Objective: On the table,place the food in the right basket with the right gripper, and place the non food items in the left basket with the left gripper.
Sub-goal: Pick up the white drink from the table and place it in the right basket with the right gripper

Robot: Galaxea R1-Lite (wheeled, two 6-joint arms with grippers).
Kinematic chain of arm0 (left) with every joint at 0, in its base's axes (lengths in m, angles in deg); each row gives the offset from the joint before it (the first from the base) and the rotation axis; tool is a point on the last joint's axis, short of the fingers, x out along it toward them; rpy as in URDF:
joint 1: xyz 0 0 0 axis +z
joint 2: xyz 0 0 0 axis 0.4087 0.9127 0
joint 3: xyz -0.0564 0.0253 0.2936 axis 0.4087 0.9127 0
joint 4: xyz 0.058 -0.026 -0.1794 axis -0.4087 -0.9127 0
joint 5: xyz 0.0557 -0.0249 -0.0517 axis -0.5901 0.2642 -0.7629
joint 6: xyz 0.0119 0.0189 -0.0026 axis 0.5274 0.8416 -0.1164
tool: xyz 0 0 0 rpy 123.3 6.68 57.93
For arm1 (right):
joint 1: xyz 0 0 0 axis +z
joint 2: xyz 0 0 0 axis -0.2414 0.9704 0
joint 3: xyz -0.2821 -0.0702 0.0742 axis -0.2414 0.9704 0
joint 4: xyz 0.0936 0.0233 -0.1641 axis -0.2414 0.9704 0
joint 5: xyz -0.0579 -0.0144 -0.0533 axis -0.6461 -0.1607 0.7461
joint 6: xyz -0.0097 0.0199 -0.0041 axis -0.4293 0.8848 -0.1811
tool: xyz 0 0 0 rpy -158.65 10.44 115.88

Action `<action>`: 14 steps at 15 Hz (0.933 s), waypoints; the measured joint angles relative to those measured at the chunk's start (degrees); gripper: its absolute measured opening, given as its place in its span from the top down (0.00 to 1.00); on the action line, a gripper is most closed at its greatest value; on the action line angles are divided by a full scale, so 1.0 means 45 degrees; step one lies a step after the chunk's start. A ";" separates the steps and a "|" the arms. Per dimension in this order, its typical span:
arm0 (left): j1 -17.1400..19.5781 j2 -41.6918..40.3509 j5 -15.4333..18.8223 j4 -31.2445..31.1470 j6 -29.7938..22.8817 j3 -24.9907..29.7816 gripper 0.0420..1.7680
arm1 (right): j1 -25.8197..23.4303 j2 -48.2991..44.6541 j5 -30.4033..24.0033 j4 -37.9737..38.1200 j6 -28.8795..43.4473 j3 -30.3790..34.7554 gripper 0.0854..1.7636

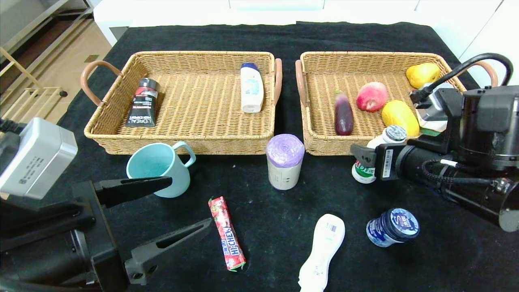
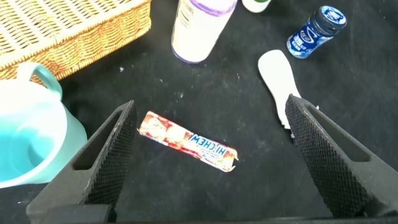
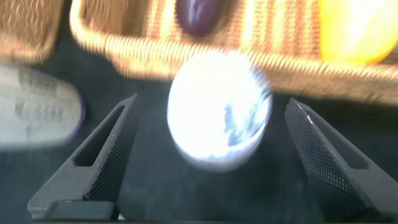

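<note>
Two wicker baskets sit side by side along the far edge of the black worktop (image 1: 284, 190): the left basket (image 1: 182, 140) holds a dark tube and a white bottle, the right basket (image 1: 320, 140) an eggplant, a peach and yellow fruit. Before them stand the teal mug (image 1: 162, 168), the beige roll (image 1: 285, 161) and the milk bottle (image 1: 377, 156). Toward the near edge lie the candy stick (image 1: 227, 233), the slim white brush (image 1: 322, 251) and the blue-lidded jar (image 1: 392, 227).

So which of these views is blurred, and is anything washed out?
Right wrist view: smeared throughout, the milk bottle between the open fingers blown out to a white blob. Left wrist view: sharp, the candy stick label readable. Head view: sharp and evenly lit, with the white furniture beyond the table overexposed.
</note>
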 joint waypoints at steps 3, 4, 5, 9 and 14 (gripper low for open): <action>-0.0005 0.0000 0.0000 0.0000 0.0000 0.0008 0.03 | -0.0076 0.0352 0.0054 -0.0794 -0.0103 0.0043 0.04; -0.0005 -0.0005 -0.0003 0.0000 0.0014 0.0008 0.03 | -0.0087 0.0447 0.0054 -0.0818 -0.0103 0.0043 0.04; -0.0005 -0.0014 0.0000 0.0000 0.0019 0.0008 0.03 | -0.0087 0.0531 0.0062 -0.0818 -0.0106 0.0041 0.04; -0.0005 -0.0035 0.0000 0.0000 0.0019 -0.0011 0.03 | -0.0087 0.0677 0.0054 -0.0813 -0.0127 0.0024 0.25; -0.0005 -0.0035 0.0000 0.0000 0.0019 0.0005 0.03 | -0.0135 0.0691 0.0057 -0.0826 -0.0122 0.0041 0.50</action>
